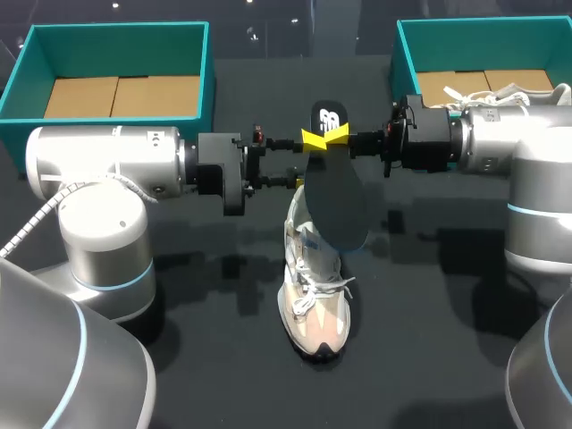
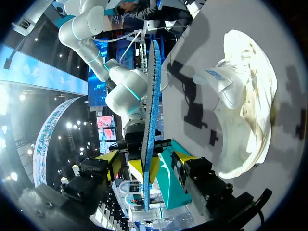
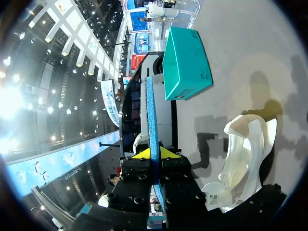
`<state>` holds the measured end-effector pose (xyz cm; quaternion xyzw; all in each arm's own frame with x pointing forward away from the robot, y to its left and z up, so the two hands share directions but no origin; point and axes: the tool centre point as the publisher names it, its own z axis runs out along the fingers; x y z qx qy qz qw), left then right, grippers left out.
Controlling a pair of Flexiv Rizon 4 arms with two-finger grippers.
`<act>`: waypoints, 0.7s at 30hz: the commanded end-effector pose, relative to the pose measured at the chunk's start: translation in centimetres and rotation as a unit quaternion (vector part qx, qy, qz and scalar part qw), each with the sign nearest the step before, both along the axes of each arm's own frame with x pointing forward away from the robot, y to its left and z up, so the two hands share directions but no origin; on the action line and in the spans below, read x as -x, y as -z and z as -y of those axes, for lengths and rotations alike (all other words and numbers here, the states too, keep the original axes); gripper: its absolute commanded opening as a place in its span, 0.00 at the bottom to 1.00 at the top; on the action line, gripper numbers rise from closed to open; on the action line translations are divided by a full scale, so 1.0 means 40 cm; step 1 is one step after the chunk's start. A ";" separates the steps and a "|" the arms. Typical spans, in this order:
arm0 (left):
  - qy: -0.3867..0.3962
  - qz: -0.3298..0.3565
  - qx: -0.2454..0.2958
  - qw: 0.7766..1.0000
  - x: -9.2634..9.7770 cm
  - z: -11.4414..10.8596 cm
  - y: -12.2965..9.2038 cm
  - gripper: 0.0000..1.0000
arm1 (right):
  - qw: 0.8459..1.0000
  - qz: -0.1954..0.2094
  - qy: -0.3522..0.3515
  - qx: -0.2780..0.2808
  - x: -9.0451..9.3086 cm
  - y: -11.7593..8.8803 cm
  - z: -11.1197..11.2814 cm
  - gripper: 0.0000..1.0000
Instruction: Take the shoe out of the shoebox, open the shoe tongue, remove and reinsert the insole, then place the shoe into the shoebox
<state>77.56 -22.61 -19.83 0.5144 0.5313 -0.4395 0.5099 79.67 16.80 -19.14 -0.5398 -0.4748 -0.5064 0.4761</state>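
A dark insole [image 1: 337, 198] hangs upright above the white and beige shoe [image 1: 315, 297], which stands on the black table. My right gripper [image 1: 323, 137] is shut on the insole's upper end, yellow tips pinching it. In the right wrist view the insole [image 3: 153, 125] runs edge-on out of that gripper [image 3: 155, 154], the shoe [image 3: 245, 154] beside it. My left gripper [image 1: 299, 162] comes in from the opposite side. In its wrist view its fingers [image 2: 111, 158] stand apart on either side of the blue insole edge [image 2: 152, 106], not touching it. The shoe [image 2: 245, 101] lies beyond.
A teal shoebox [image 1: 116, 40] with a cardboard floor stands at the back left. Another teal shoebox [image 1: 420, 40] at the back right holds a second white shoe [image 1: 505, 92]. Both arms span the table's middle. Bare black tabletop lies around the standing shoe.
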 end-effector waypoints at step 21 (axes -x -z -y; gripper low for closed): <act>0.010 -0.002 0.000 1.000 -0.006 0.022 0.015 0.30 | 1.000 -0.028 -0.003 -0.008 -0.043 0.017 -0.017 0.00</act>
